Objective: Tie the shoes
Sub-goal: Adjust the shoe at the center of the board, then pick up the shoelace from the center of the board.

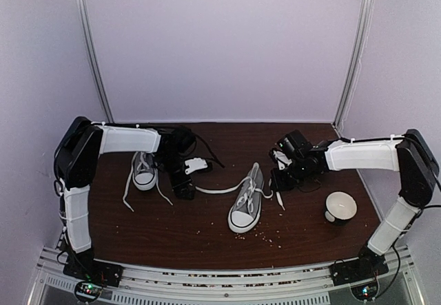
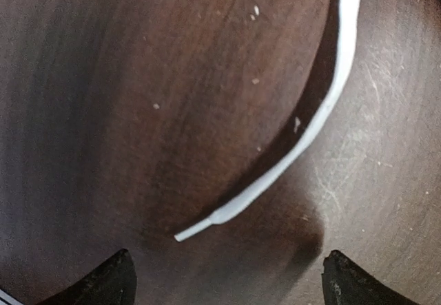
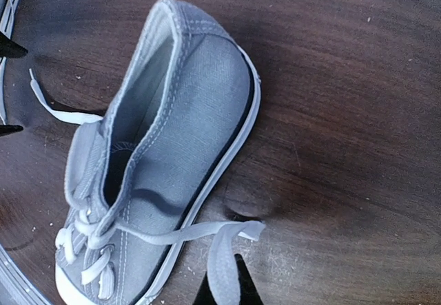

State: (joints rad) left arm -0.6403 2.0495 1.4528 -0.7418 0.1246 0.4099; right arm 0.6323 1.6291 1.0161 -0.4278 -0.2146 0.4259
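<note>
The centre shoe point(image 1: 246, 205), grey canvas with a white toe cap and sole, lies on the dark wooden table point(image 1: 207, 239) with its toe toward the arm bases and its heel angled away; its laces are undone. The left lace point(image 2: 303, 133) runs out from the centre shoe's left side and lies flat on the wood, its tip loose. The left gripper point(image 2: 231, 281) stands over that tip just left of the centre shoe with its fingers point(image 2: 103, 281) spread wide; the lace end lies between them, touching neither, and nothing is held. The right lace point(image 3: 207, 230) leaves the eyelets, crosses the canvas side, folds over just beyond the sole and drops into the right gripper point(image 1: 281, 181). That gripper sits just right of the centre shoe's heel, fingers closed tight together with the flat lace pinched between the tips. The second shoe point(image 1: 145, 169) lies well left of the centre shoe, beyond the left gripper, laces trailing loose on both sides. A white cup point(image 1: 340, 206) stands well right of the centre shoe. Pale crumbs point(image 1: 265, 236) are scattered near its toe.
</note>
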